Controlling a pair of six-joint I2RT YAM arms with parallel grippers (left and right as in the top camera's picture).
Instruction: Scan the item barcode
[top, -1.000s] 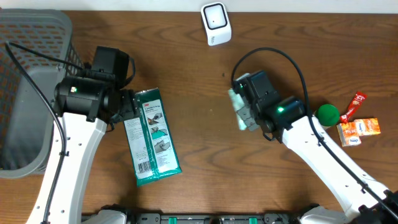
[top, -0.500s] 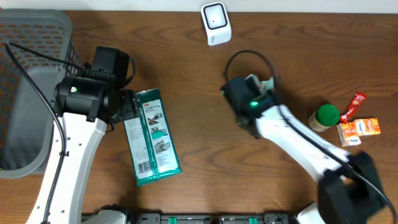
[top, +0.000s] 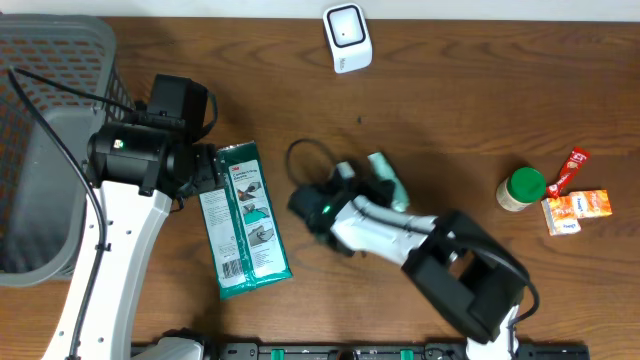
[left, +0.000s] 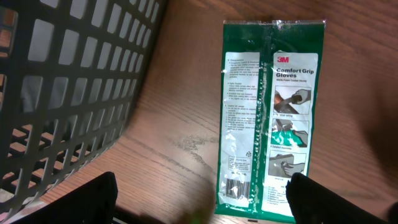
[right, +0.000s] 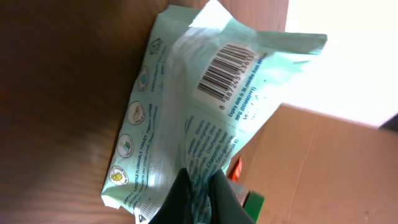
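Note:
My right gripper is shut on a mint-green wipes packet, pinching its lower edge. The packet's barcode faces the right wrist camera. From overhead the packet hangs at the table's centre beside the right gripper. The white scanner stands at the far edge, well apart from the packet. My left gripper hovers open over the top of a green 3M gloves packet lying flat. In the left wrist view its fingers stand wide, with the gloves packet beyond them.
A grey mesh basket fills the left side and shows close by in the left wrist view. At the right stand a green-lidded jar, an orange box and a red sachet.
The right arm has swung left across the table with the wipes packet, from right of centre to the middle. The left arm and gloves packet have not moved.

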